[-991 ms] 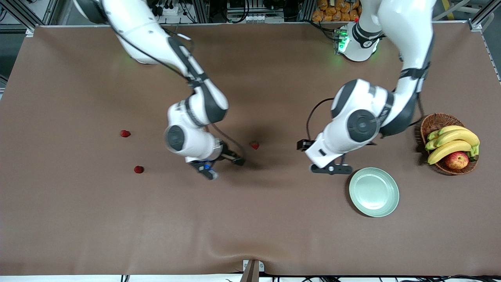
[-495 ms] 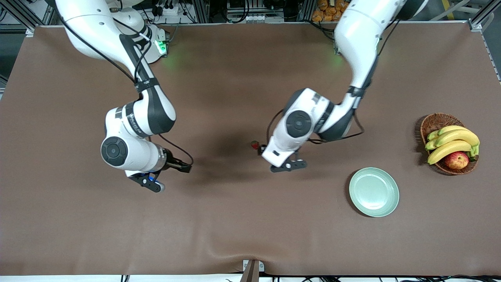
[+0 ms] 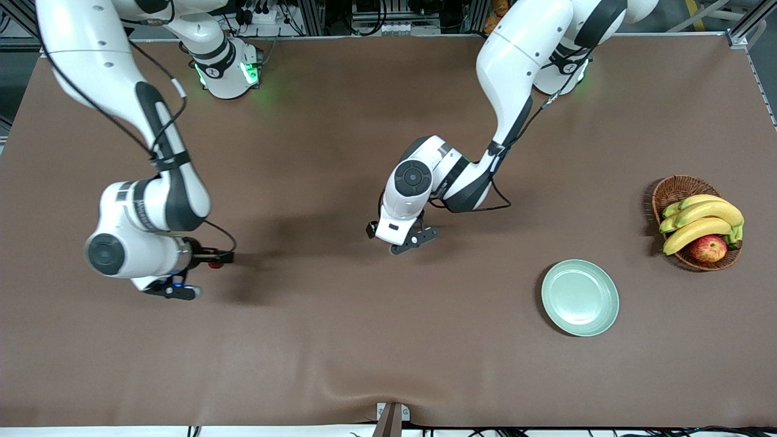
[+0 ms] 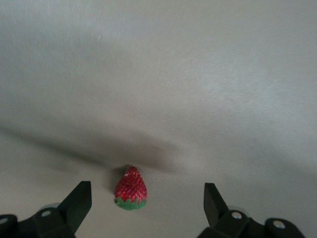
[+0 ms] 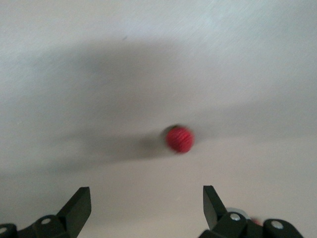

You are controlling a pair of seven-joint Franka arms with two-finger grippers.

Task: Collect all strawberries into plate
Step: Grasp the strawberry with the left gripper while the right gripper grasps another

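The left gripper (image 4: 144,208) hangs wide open over a strawberry (image 4: 131,189) lying between its fingers on the worktop (image 3: 340,340). The right gripper (image 5: 143,208), also wide, hovers near another strawberry (image 5: 179,139). The plate (image 3: 580,297) sits well apart from both.

Three strawberries show, one strawberry (image 4: 131,191) under the left wrist camera and two under the right, one of these rounder. One plate (image 3: 580,297). Beside the plate, one basket (image 3: 674,188) holds one apple (image 3: 708,248) and one bunch of bananas (image 3: 704,212), at least three. Two end effectors: left end effector (image 3: 400,240), right end effector (image 5: 147,191).
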